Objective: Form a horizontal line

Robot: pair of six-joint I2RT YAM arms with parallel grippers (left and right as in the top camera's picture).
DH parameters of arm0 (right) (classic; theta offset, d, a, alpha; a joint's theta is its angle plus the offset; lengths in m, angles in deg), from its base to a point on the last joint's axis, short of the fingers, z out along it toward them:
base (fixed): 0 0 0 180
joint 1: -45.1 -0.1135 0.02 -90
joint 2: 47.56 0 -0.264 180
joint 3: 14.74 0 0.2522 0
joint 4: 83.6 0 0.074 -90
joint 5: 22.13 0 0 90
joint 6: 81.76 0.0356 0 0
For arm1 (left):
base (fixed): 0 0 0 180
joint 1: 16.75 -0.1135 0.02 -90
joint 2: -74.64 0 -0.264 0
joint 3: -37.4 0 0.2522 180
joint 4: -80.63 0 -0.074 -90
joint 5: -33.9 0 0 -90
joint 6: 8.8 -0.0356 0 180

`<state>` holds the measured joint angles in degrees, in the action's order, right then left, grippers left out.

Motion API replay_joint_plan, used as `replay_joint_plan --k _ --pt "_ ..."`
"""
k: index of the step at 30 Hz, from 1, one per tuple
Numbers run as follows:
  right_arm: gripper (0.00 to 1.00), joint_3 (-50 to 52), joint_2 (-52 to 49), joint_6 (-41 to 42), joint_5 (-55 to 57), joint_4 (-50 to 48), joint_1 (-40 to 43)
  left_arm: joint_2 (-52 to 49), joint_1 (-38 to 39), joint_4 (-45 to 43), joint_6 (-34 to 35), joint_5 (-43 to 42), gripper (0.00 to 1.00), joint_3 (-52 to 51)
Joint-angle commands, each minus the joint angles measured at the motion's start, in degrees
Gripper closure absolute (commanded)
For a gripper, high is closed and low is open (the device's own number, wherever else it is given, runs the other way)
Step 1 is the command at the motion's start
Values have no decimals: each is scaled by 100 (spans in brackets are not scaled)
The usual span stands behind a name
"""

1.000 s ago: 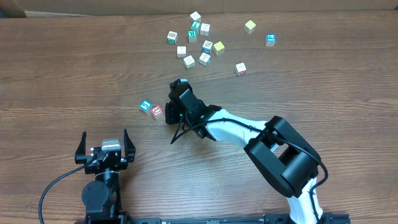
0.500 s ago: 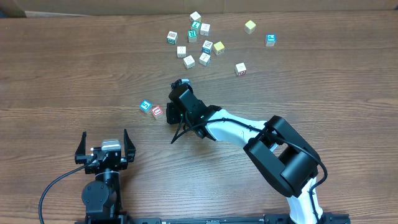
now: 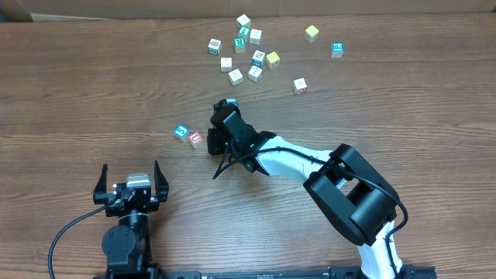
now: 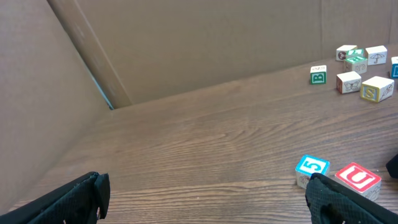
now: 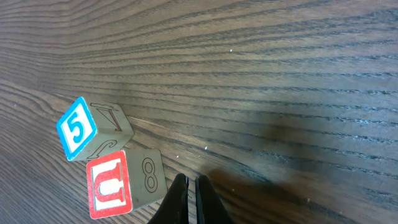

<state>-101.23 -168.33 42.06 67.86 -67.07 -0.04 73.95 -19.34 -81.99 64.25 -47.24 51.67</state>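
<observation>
Two of the four cubes for the line already lie together, so by my judgement the task is about half done.

Nearest to the robot, at 7 o'clock on the table, the left gripper rests with its fingers spread wide and nothing between them.

Further out, near the middle of the table, the right gripper points down at the wood. Its fingers are pressed almost together, with only a thin slit between them, and it holds nothing. Its tips stand just beside the cube with the red U, on the 3 o'clock side of it. The cube with the blue 5 sits at 10 o'clock from the red one, so close that they seem to touch at a corner. The pair therefore runs a little slanted and not truly left to right. I think it needs a small push to straighten it.

Farthest away, toward 12 o'clock, a loose group of cubes is scattered, well apart from the pair. The two missing cubes must probably come from there. Which ones, I cannot tell from here.
</observation>
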Motion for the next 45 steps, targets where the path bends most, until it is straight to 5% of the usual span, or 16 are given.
replay_joint_plan --k 1,23,45 --pt "96 -2 -59 197 -26 -17 -11 33 37 -2 -109 50 1 -24" --pt "96 -2 -247 170 -1432 -310 -11 33 37 -2 -109 50 0 -24" --pt "95 -4 -249 15 -1021 -835 -9 33 37 -2 -109 52 0 -24"
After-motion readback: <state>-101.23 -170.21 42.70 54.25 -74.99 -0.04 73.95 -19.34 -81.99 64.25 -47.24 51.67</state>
